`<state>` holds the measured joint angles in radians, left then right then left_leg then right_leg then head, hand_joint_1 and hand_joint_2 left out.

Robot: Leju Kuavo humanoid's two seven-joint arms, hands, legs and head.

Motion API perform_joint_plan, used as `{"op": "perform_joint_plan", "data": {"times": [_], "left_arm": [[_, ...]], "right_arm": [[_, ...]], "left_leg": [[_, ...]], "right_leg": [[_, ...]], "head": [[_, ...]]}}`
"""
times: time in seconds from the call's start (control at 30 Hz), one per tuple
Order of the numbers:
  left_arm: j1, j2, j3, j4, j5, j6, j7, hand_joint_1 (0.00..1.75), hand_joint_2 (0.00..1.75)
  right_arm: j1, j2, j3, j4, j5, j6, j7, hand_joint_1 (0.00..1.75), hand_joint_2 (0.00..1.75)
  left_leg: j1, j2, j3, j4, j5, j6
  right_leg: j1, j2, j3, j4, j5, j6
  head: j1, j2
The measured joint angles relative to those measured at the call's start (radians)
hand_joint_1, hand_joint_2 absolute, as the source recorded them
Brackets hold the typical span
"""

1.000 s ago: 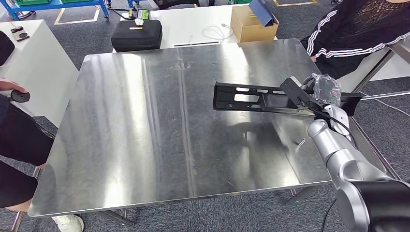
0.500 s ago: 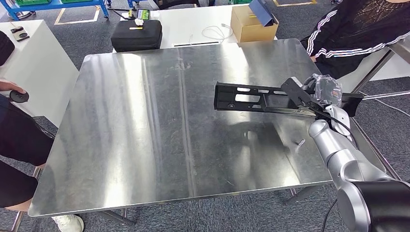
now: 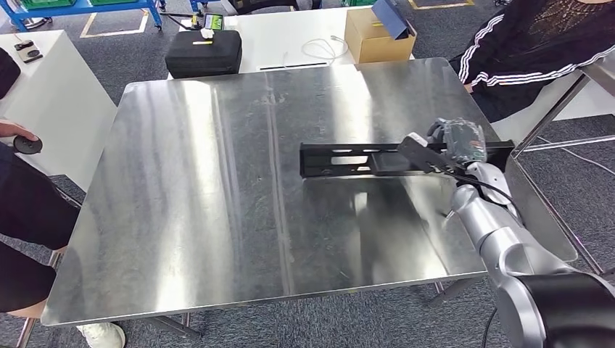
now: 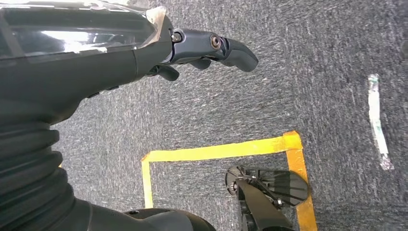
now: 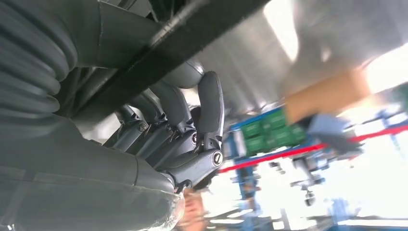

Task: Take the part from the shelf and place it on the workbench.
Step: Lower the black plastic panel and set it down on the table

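Lowering the part onto the surface

My right hand is gripping the long black part near one end, fingers wrapping round its bar, while the rest of it is reaching out level from the right edge toward the middle of the steel surface. I cannot tell whether the part is touching the metal or hanging just above it; a dim reflection is showing beneath it. I am judging this to be the placing step, with the shelf pickup done. What I am needing next is to bring the part down flat so that its whole length is resting on the surface, then to loosen my grip and draw clear without dragging it. My left hand is hanging over the carpet, fingers loosely apart, holding nothing.
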<state>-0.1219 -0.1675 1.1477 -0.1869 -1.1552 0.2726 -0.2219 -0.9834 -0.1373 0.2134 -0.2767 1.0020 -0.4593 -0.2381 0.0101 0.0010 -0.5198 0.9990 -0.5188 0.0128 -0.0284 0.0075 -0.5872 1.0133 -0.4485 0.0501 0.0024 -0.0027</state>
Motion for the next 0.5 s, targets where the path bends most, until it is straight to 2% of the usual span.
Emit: {"op": "perform_joint_plan", "data": {"times": [0.5], "left_arm": [[-0.007,0.000,-0.008,0.000,0.004,-0.001,-0.001,0.00,1.75]], "right_arm": [[-0.024,0.180,0.059,-0.004,0.043,0.058,-0.013,1.75,1.75]], "left_leg": [[0.000,-0.001,0.001,0.000,0.000,0.000]], "right_leg": [[0.001,0.000,0.001,0.000,0.000,0.000]], "head": [[0.000,0.000]]}}
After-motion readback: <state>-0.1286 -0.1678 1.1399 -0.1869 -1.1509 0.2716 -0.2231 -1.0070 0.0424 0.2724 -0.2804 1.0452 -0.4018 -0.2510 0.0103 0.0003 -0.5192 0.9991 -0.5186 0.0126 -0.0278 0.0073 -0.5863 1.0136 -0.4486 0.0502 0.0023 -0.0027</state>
